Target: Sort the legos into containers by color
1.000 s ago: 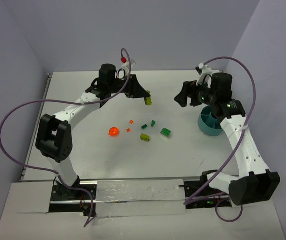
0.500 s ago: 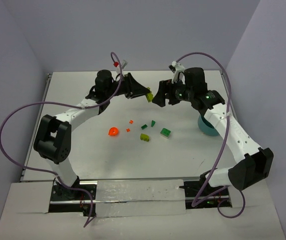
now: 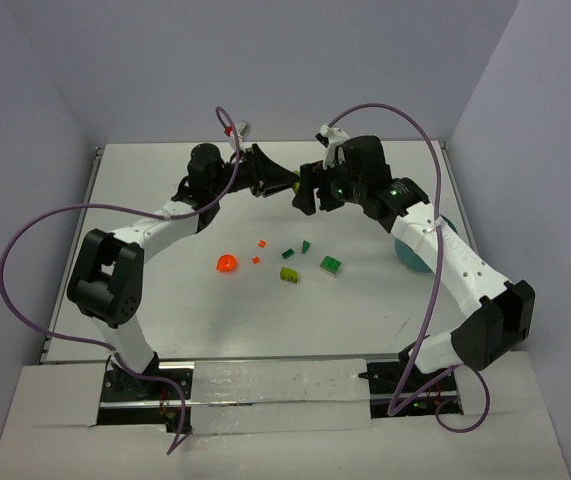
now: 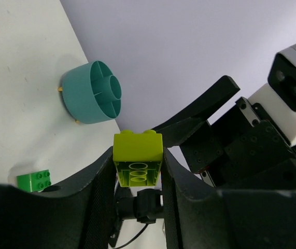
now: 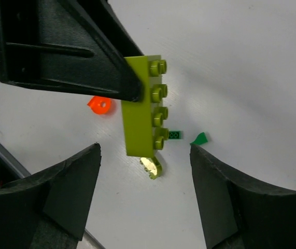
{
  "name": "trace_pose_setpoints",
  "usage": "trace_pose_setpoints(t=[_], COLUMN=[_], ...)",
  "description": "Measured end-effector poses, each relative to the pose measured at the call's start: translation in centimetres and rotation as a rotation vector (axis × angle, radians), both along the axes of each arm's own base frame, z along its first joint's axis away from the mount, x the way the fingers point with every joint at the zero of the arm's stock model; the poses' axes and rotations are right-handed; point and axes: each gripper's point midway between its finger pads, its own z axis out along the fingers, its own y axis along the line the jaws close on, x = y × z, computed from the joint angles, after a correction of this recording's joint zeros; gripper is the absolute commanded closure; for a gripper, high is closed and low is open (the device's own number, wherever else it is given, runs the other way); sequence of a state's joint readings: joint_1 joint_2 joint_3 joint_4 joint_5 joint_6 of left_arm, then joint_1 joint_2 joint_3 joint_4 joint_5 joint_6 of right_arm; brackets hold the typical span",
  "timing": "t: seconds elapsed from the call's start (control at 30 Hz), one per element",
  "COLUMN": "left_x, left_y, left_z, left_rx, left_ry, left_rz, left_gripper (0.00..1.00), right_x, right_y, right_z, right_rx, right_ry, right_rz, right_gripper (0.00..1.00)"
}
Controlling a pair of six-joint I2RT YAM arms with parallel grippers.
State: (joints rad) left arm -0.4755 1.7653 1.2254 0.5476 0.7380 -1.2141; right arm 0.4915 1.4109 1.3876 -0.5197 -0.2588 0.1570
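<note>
Lately changed: the right hand [image 3: 310, 190] has swung away from above the teal bowl [image 3: 406, 254] at the right side of the desk [image 3: 175, 310]. It now sits at the far middle, nose to nose with the left hand [image 3: 287, 184].
Left hand: closed on a lime brick [image 4: 137, 154], which it holds up off the desk.
Right hand: spread wide, one finger on either side of the brick's free end. Neither finger touches it, as far as the right wrist view shows.
Lime brick: in the air between the two hands, well apart from the bowl.
Meaning for the task: this looks like a pass from left to right, since the bowl lies on the right arm's side. The take is not yet made.
Teal bowl: round and ribbed into sections inside. From above it is partly hidden by the right forearm [image 3: 445, 250].
Loose on the desk: an orange-red ring piece [image 3: 225, 264], two tiny orange-red bits [image 3: 262, 243], two dark green bits [image 3: 288, 253], a green brick [image 3: 331, 265] and a lime piece [image 3: 289, 273]. All are grouped near the middle, nearer the hands than the arm bases.
In the way: the left fingers cover one end of the brick, so only the other end is free to take. Purple cables [image 3: 25, 250] loop over both arms. The two hands crowd each other closely.
</note>
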Motion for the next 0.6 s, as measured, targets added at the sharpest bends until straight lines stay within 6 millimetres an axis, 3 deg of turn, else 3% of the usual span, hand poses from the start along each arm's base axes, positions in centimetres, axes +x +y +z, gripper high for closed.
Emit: trace_pose_setpoints(t=[0.23, 0.4, 0.6], left_x=[-0.3, -0.3, -0.2], left_y=[0.2, 0.9, 1.4], left_z=[1.1, 0.7, 0.6], left_rx=[-0.073, -0.15, -0.229], left_ry=[0.02, 0.096, 0.201], left_rz=[-0.006, -0.003, 0.002], left_gripper=[1.0, 1.0, 1.0], right_x=[0.6, 0.7, 1.5], right_y=[-0.6, -0.2, 0.6], right_z=[0.0, 0.3, 2.3], right_rx=[-0.025, -0.021, -0.006], right_ry=[-0.021, -0.037, -0.089], right_rz=[-0.034, -0.017, 0.012], right_gripper=[0.34, 0.34, 0.4])
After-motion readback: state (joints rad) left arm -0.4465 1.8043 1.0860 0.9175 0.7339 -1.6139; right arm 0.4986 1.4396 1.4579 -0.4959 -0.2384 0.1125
